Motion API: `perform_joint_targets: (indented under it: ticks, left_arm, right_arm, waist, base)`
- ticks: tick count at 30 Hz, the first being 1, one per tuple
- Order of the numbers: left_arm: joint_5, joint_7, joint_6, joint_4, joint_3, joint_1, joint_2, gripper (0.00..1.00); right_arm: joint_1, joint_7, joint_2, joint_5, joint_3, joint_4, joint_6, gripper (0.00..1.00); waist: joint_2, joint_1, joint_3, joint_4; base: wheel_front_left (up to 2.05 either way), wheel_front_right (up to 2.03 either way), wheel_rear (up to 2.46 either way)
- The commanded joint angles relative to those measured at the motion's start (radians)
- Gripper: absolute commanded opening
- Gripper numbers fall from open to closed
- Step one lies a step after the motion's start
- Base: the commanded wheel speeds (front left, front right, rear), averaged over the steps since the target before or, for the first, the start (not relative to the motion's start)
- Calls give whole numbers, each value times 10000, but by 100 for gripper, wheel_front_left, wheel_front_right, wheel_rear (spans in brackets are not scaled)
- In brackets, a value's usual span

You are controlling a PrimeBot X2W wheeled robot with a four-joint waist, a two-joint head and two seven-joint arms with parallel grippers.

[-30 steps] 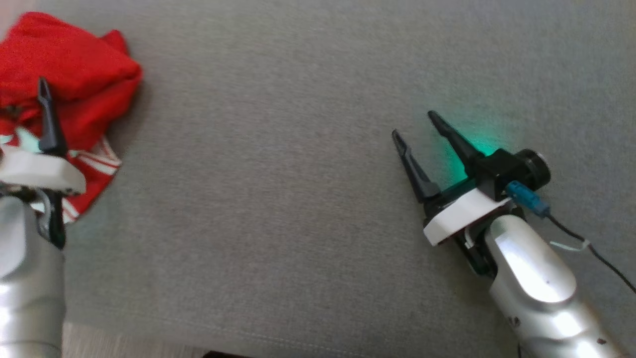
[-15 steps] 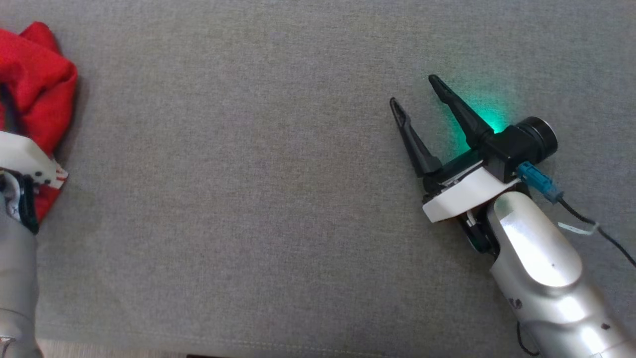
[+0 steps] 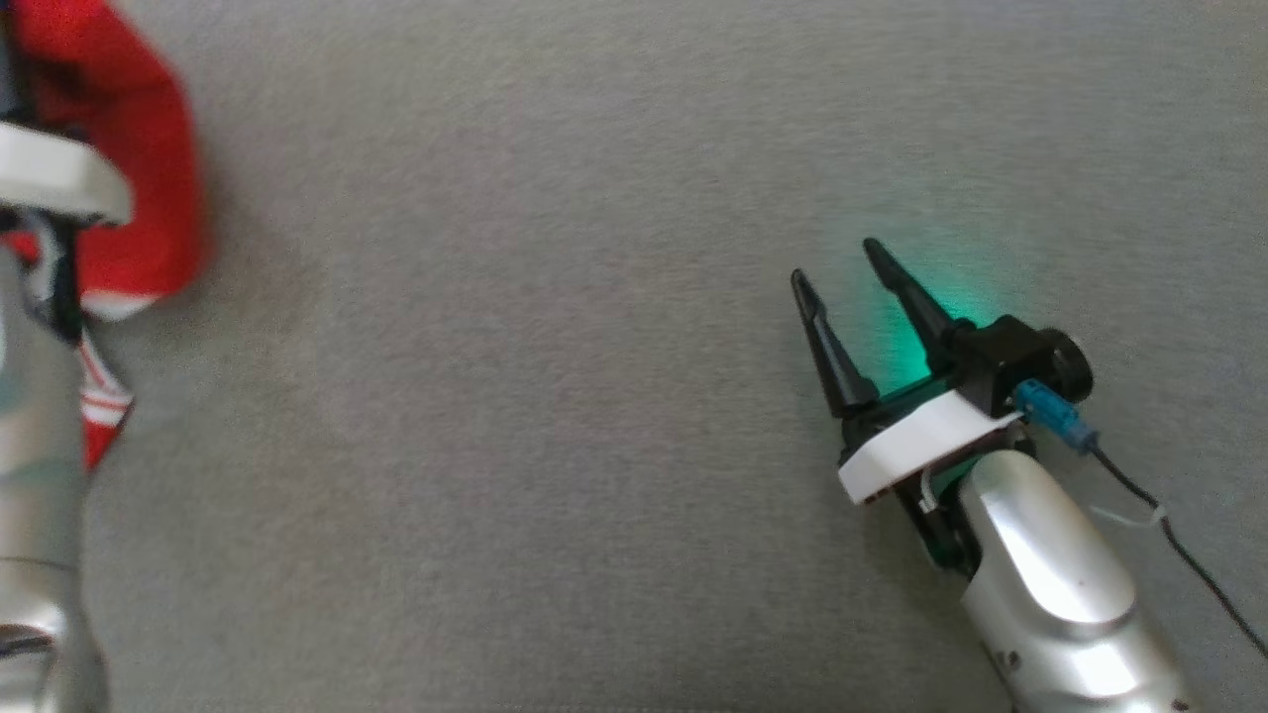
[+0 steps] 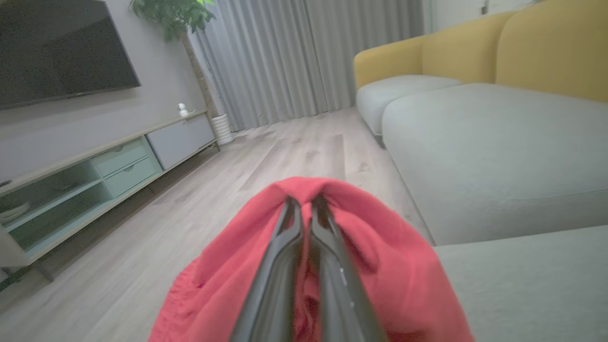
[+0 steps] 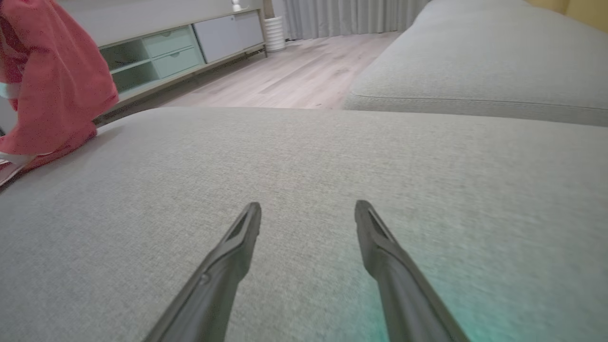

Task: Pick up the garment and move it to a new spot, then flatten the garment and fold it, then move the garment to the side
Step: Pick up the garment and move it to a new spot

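The garment (image 3: 139,188) is red with white-striped trim and hangs at the far left of the head view, its lower end trailing down beside my left arm. In the left wrist view my left gripper (image 4: 304,202) is shut on the garment (image 4: 380,256), whose red cloth drapes over both fingers. The right wrist view catches the garment (image 5: 52,85) hanging above the left edge of the cushion. My right gripper (image 3: 832,262) stands open over the grey cushion at the right, nothing between its fingers (image 5: 375,237).
The grey sofa cushion (image 3: 515,396) spreads under both arms. A second grey cushion (image 5: 475,80) lies beyond a seam. A yellow sofa back (image 4: 522,52), wooden floor (image 4: 142,228), a low TV cabinet (image 4: 95,171) and a potted plant (image 4: 175,19) lie past the cushion's edge.
My left gripper closed on the red garment and lifted it off the cushion. The head camera shifted. My right gripper stayed open at about the same spot.
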Motion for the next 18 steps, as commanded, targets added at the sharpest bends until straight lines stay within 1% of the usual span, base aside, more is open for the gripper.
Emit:
perform_joint_targets:
  ticks: [1, 4, 7, 11, 12, 15, 18]
  left_arm:
    - [60, -75, -54, -485, 49, -299, 304, 0]
    - [-94, -77, -107, -1209, -450, -158, -215, 0]
    - [-384, -56, -134, -1647, -1031, 104, -656, 0]
    - [-938, 129, -141, -2105, -2268, 503, -1167, 0]
    - [-1302, 207, -142, -2237, -2897, 694, -1448, 0]
    - [-1794, 253, -143, -2358, -3922, 886, -1859, 0]
    - [-2333, 198, -144, -2479, -4834, 1081, -2367, 0]
  right_arm:
    - [109, -19, 202, 71, 158, -274, -7, 100]
    - [247, -19, 357, 141, 257, -298, -7, 100]
    - [252, -19, 462, 121, 486, -359, -7, 100]
    - [182, -19, 564, 205, 685, -489, -7, 100]
    - [217, -19, 596, 275, 714, -520, -7, 100]
    - [292, -19, 626, 373, 805, -526, -7, 100]
    - [434, -19, 639, 414, 839, -505, -7, 100]
  waist:
    - [0, 1, -422, -531]
    - [0, 1, -736, -1140]
    - [0, 1, -895, -1925]
    - [0, 1, -1000, -3002]
    - [0, 1, -1060, -3487]
    - [0, 1, -1115, -4195]
    - [0, 1, -1206, -4695]
  base:
    - [0, 0, 0]
    - [0, 0, 0]
    - [0, 0, 0]
    - [0, 0, 0]
    - [0, 0, 0]
    - [0, 0, 0]
    - [0, 0, 0]
